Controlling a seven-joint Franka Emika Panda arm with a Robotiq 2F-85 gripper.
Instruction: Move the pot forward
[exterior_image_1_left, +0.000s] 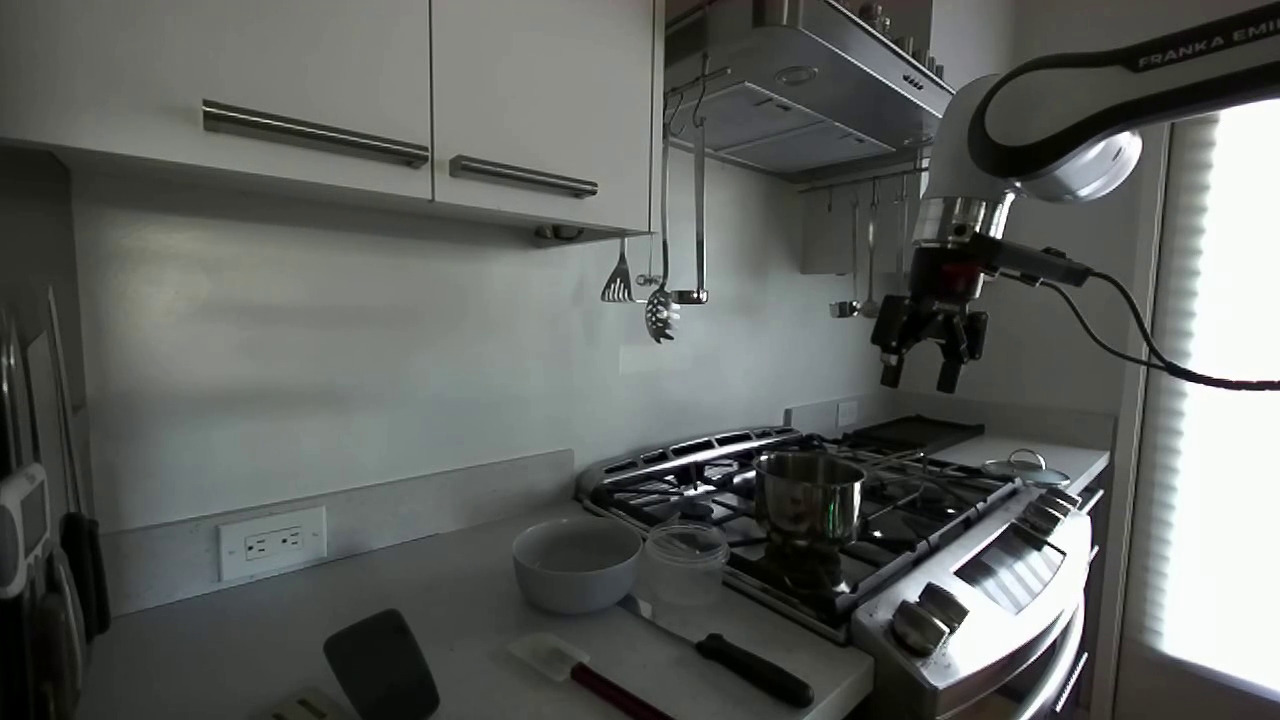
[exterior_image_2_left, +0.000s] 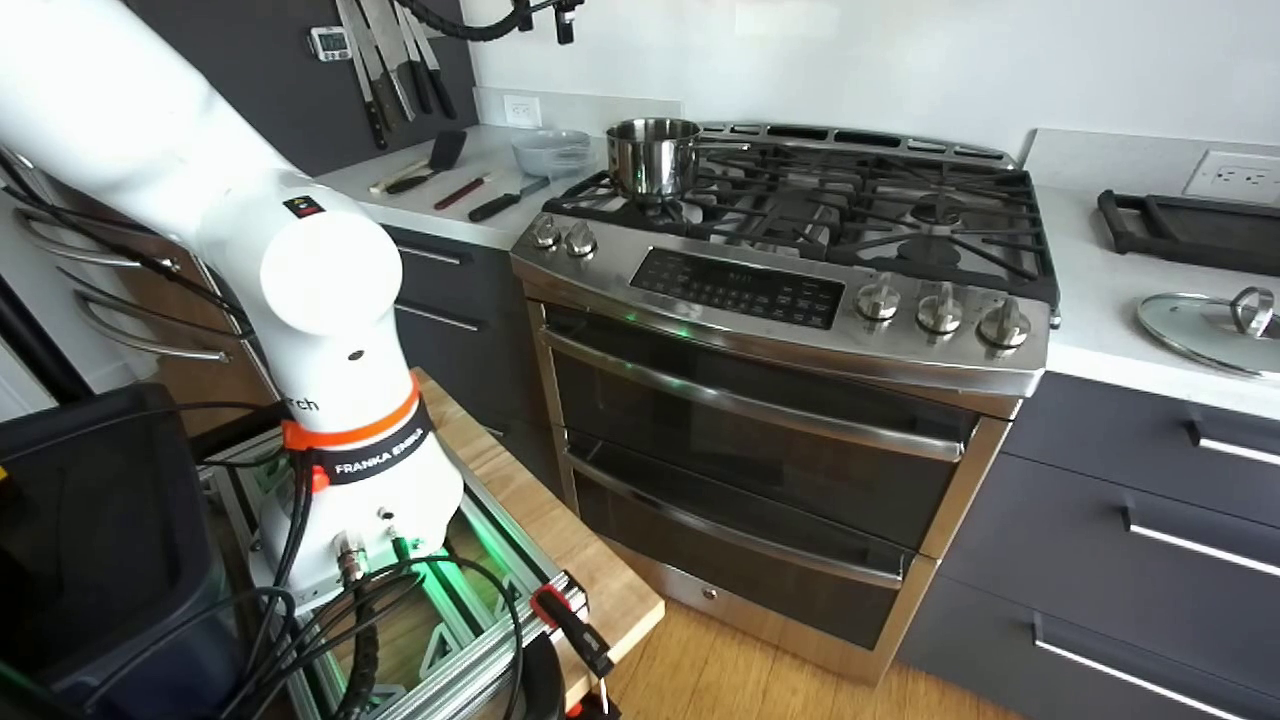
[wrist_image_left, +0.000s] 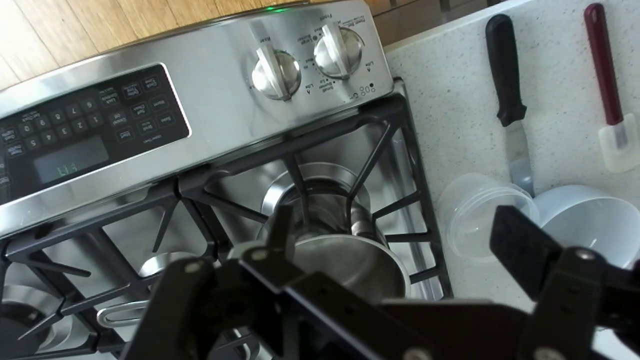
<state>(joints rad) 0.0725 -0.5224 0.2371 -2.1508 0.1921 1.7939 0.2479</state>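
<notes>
The shiny steel pot (exterior_image_1_left: 810, 505) stands upright on a burner of the gas stove (exterior_image_2_left: 800, 345). In an exterior view the pot (exterior_image_2_left: 652, 160) is on the front burner nearest the utensil counter, its handle (exterior_image_2_left: 725, 147) pointing right. In the wrist view the pot (wrist_image_left: 350, 262) is partly hidden behind my gripper's left finger. My gripper (exterior_image_1_left: 919, 376) is open and empty, high above the stove and apart from the pot. Its two fingers stand wide apart in the wrist view (wrist_image_left: 392, 222). Only the fingertips show at the top edge of an exterior view (exterior_image_2_left: 545, 25).
A white bowl (exterior_image_1_left: 577, 567) and a clear plastic container (exterior_image_1_left: 686, 567) stand beside the stove. A black-handled knife (exterior_image_1_left: 755, 668) and a red-handled spatula (wrist_image_left: 602, 65) lie there. A glass lid (exterior_image_2_left: 1210, 330) and black griddle (exterior_image_2_left: 1200, 235) lie opposite. A range hood (exterior_image_1_left: 820, 100) hangs above.
</notes>
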